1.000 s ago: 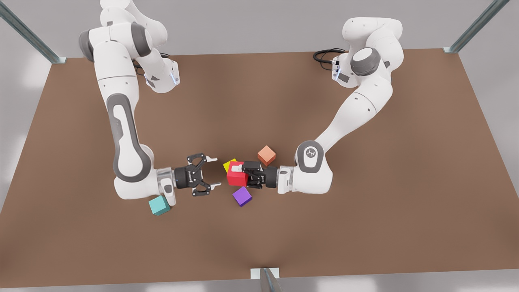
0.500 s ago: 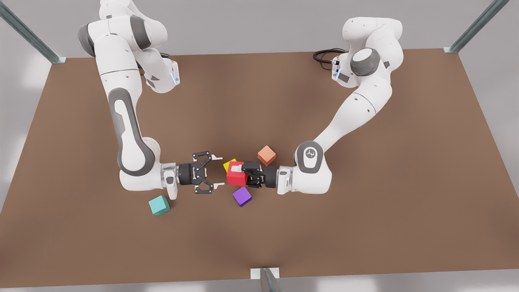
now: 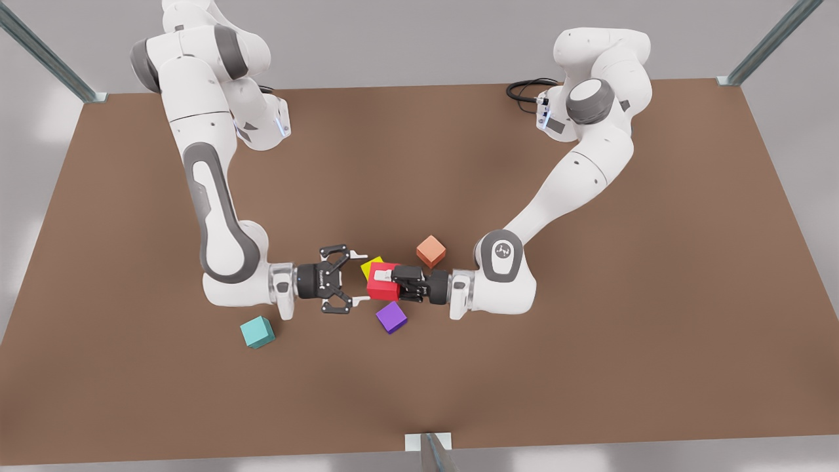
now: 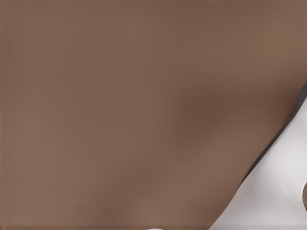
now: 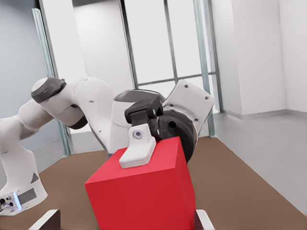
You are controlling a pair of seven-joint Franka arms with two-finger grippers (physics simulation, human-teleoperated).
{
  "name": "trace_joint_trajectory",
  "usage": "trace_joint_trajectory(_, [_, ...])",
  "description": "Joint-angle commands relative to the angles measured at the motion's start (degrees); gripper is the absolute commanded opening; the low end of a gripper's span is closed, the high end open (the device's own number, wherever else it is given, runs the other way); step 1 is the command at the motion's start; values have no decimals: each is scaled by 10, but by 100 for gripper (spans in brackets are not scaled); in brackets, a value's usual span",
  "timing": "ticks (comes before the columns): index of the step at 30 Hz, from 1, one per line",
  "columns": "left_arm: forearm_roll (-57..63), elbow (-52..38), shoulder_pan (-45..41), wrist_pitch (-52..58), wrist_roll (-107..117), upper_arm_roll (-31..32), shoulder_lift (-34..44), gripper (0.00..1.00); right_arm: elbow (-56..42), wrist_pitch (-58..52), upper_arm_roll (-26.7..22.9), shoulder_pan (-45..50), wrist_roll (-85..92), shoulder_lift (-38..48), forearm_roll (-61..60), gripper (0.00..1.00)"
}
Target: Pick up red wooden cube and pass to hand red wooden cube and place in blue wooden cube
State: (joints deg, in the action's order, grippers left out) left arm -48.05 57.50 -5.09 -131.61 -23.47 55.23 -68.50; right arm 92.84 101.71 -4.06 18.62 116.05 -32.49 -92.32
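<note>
The red wooden cube point(image 3: 382, 283) hangs just above the table's middle, with my left gripper point(image 3: 387, 280), on the arm at the front view's right, shut on it. One white finger point(image 5: 136, 146) of that gripper lies on the cube point(image 5: 144, 191) in the right wrist view. My right gripper point(image 3: 360, 278), on the arm at the front view's left, is open and level. Its fingertips point(image 5: 48, 219) reach the red cube's near edge on either side. The teal blue wooden cube point(image 3: 257, 332) rests on the table below the right arm's wrist.
A yellow cube point(image 3: 369, 265) lies just behind the red cube, a purple cube point(image 3: 391, 317) just in front of it, and a pale orange cube point(image 3: 430, 251) behind the left gripper. All rest on the brown table point(image 3: 419, 164).
My right gripper has slid toward the front view's right, closing the gap until its open fingertips reach the red cube. The left gripper and the cube have barely moved.
</note>
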Motion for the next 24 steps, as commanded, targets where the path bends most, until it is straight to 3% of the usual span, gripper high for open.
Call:
trace_joint_trajectory(1, [-9, 0, 0, 5, 26, 0, 1, 57, 0, 9, 0, 4, 44, 0, -4, 100])
trace_joint_trajectory(22, [-7, 0, -2, 5, 26, 0, -1, 57, -3, 57, 0, 48, 42, -8, -27, 100])
trace_joint_trajectory(23, [-7, 0, -2, 5, 26, 0, 0, 57, -3, 57, 0, 48, 44, -8, -27, 93])
trace_joint_trajectory(24, [-7, 0, -2, 4, 26, 0, 0, 57, -3, 56, 0, 48, 46, -8, -26, 67])
